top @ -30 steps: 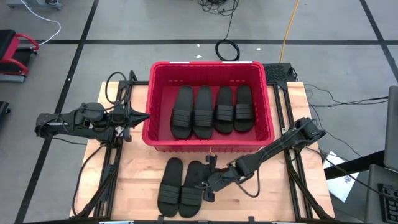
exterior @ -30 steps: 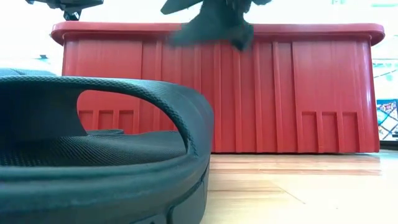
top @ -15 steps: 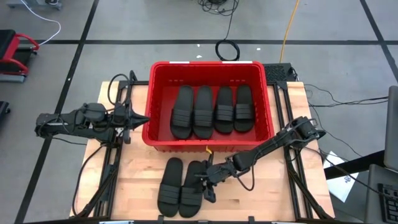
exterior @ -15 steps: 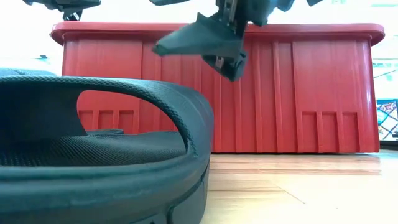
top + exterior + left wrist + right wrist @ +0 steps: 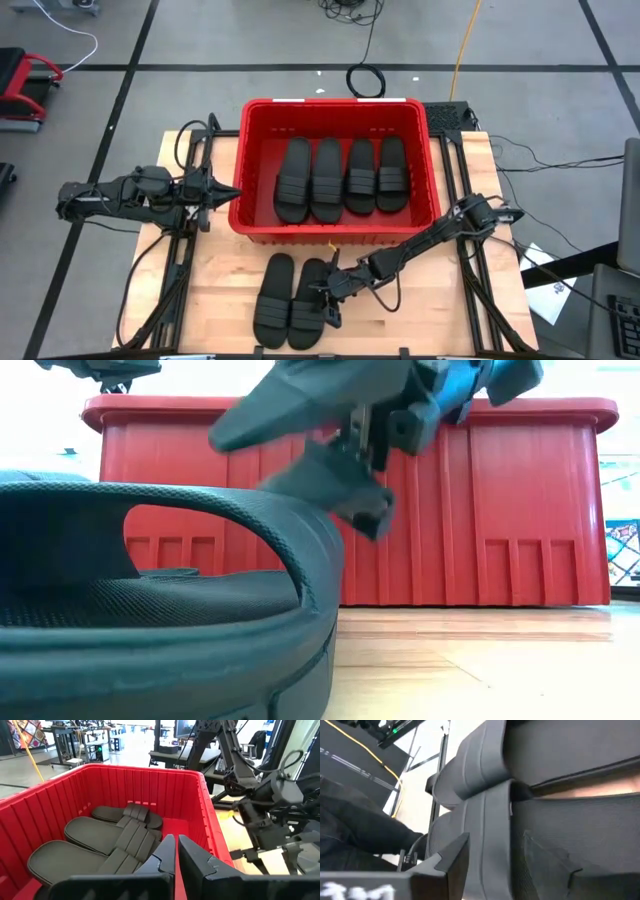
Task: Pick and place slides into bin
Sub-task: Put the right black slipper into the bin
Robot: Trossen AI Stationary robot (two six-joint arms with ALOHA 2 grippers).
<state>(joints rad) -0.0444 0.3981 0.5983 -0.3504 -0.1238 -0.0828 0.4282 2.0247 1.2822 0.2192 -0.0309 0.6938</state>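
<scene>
— Where are your hands right now?

— My right gripper [image 5: 325, 293] is low over the front of the table, right at the inner edge of the nearer of the two slides [image 5: 309, 305] lying side by side there, in front of the bin [image 5: 432, 190]. My fingers [image 5: 452, 862] stand apart, one on each side of that sandal's ribbed strap [image 5: 485, 815]; the low view shows them spread too. Whether they touch the rubber I cannot tell.

— And the other sandal of that pair?

— The outer slide [image 5: 272, 298] lies just beside it, touching along the sole.

— Your left?

— My left gripper [image 5: 236, 190] waits at the bin's left wall, fingers pressed together on nothing. Past them I see four slides in the bin [image 5: 107, 840], laid abreast on its floor.
</scene>
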